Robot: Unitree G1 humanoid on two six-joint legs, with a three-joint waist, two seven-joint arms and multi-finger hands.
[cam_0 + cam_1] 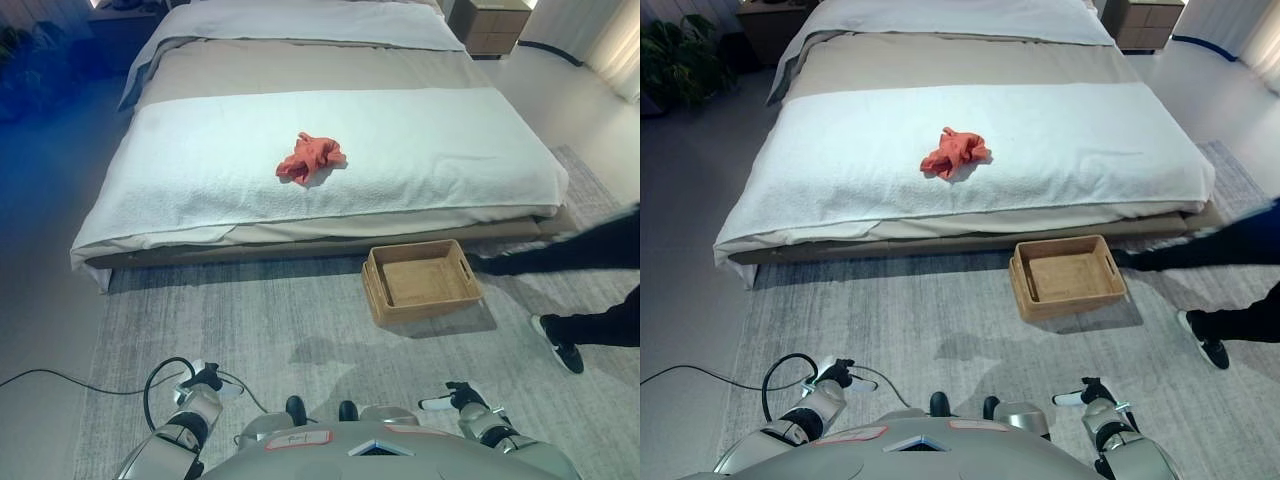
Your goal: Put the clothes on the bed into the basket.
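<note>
A crumpled red cloth (310, 157) lies on the white blanket in the middle of the bed (450, 150). A light wicker basket (430, 312) stands empty on the rug, close to the foot of the bed and right of centre. My left hand (203, 380) shows low at the bottom left and my right hand (455, 397) low at the bottom right. Both are relaxed, hold nothing, and are far from the cloth and the basket.
A person's dark-trousered legs (590, 250) and a black shoe (560, 345) stand on the rug just right of the basket. A grey rug (250, 320) covers the floor before the bed. A wooden nightstand (490, 25) is at the back right and a plant (675, 60) at the back left.
</note>
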